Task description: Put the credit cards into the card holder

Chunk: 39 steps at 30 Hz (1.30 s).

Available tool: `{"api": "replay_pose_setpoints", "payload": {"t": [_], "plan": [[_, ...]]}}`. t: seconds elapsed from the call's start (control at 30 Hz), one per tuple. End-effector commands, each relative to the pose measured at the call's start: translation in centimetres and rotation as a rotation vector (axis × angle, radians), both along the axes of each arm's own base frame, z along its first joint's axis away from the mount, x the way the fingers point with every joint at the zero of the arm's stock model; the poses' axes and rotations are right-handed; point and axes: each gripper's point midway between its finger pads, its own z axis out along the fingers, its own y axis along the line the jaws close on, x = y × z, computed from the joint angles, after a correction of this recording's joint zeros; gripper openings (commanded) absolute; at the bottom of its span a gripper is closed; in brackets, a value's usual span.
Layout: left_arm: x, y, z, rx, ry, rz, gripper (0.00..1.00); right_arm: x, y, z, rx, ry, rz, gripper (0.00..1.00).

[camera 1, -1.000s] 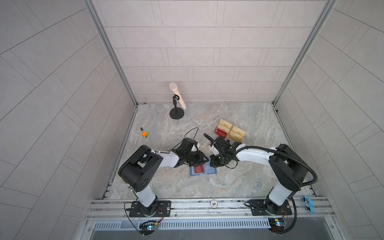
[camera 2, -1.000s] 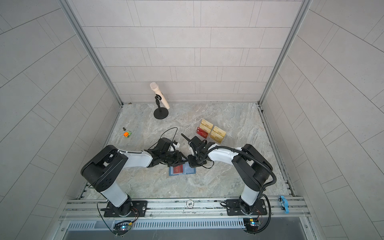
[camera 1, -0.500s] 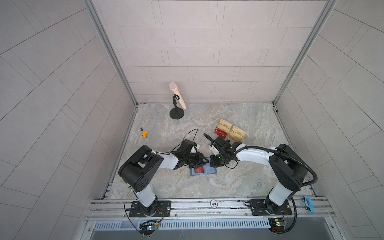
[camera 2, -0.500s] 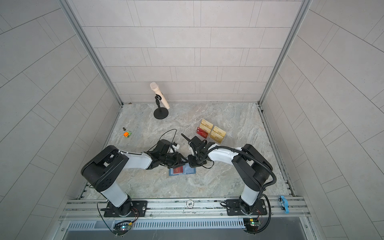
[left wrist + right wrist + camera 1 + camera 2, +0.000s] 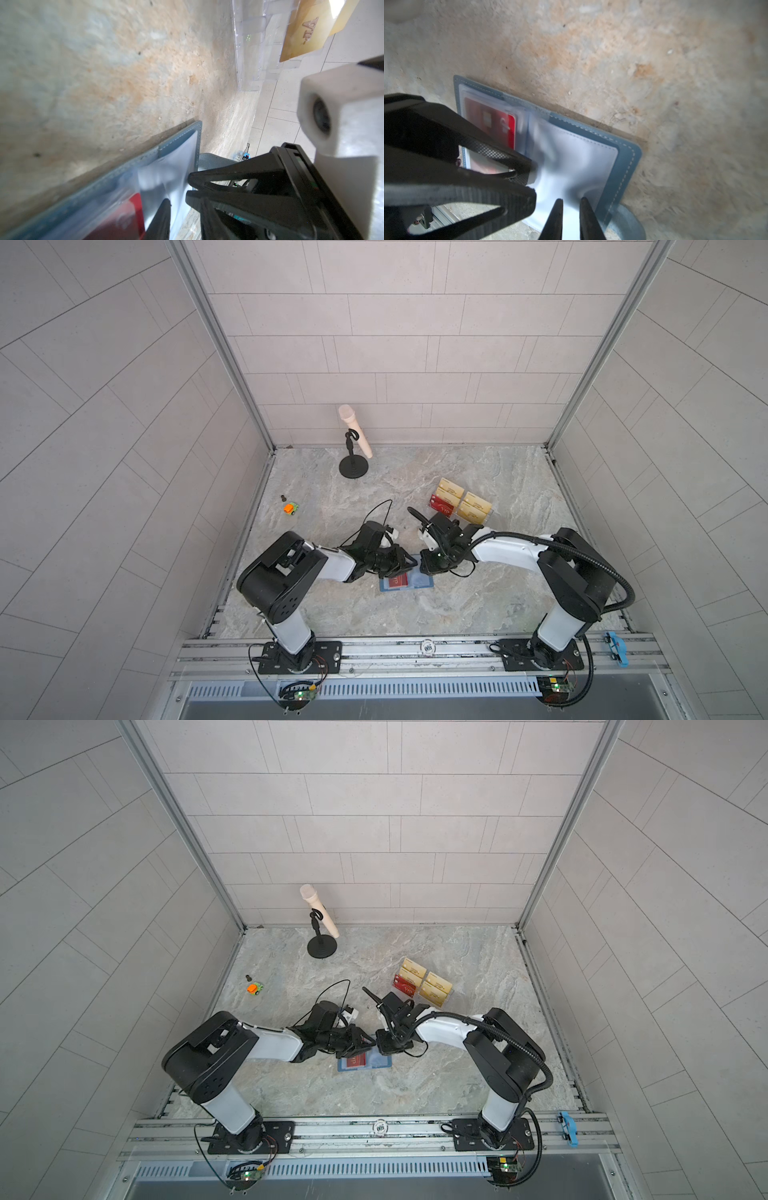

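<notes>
The slate-blue card holder (image 5: pixel 419 581) (image 5: pixel 380 1061) lies open on the marble, and its clear sleeves show in the right wrist view (image 5: pixel 627 158). One red credit card (image 5: pixel 395 581) (image 5: pixel 511 133) sits inside a sleeve of its left half. Another red credit card (image 5: pixel 442 506) rests on the acrylic stand. My right gripper (image 5: pixel 571 205) (image 5: pixel 426 570) is shut on a lifted clear sleeve of the right half. My left gripper (image 5: pixel 532 179) (image 5: pixel 409 563) reaches in from the left, over the fold. Its jaws stand narrowly apart around a sleeve's edge.
A clear acrylic stand (image 5: pixel 473 506) with pale gold cards stands just behind the right arm. Further off are a microphone on a black stand (image 5: pixel 353 439) at the back and a small orange toy car (image 5: pixel 291 508) at the left. The holder's snap tab (image 5: pixel 627 224) sticks out beside my right fingers.
My left gripper's jaws have narrowed, and its wrist has shifted slightly over the holder. The right gripper has kept its hold and place.
</notes>
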Motion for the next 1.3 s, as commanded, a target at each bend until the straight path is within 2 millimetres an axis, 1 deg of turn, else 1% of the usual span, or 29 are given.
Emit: {"api": "replay_pose_setpoints", "payload": {"t": [0.0,0.33,0.53,0.67,0.87,1.0,1.27], "plan": [[-0.3,-0.2,0.4,-0.038,-0.002,0.008,0.29,-0.5,-1.9,-1.8,-0.085,0.018,-0.033,0.20],[-0.5,0.1,0.2,-0.056,0.013,0.040,0.29,-0.5,-1.8,-1.8,-0.084,0.018,-0.031,0.19],[-0.5,0.0,0.4,-0.085,0.023,0.064,0.27,-0.4,-1.8,-1.8,-0.084,0.017,-0.030,0.19],[-0.6,0.2,0.2,-0.080,0.031,0.074,0.28,-0.4,-1.8,-1.8,-0.085,0.018,-0.030,0.19],[-0.6,0.0,-0.3,-0.071,0.041,0.070,0.26,-0.4,-1.7,-1.7,-0.083,0.017,-0.029,0.18],[-0.6,-0.2,-0.6,-0.050,0.038,0.056,0.23,-0.3,-1.7,-1.5,-0.077,0.012,-0.034,0.17],[-0.4,-0.2,-0.7,-0.034,0.033,0.051,0.14,-0.2,-1.6,-0.9,-0.072,-0.001,-0.031,0.16]]}}
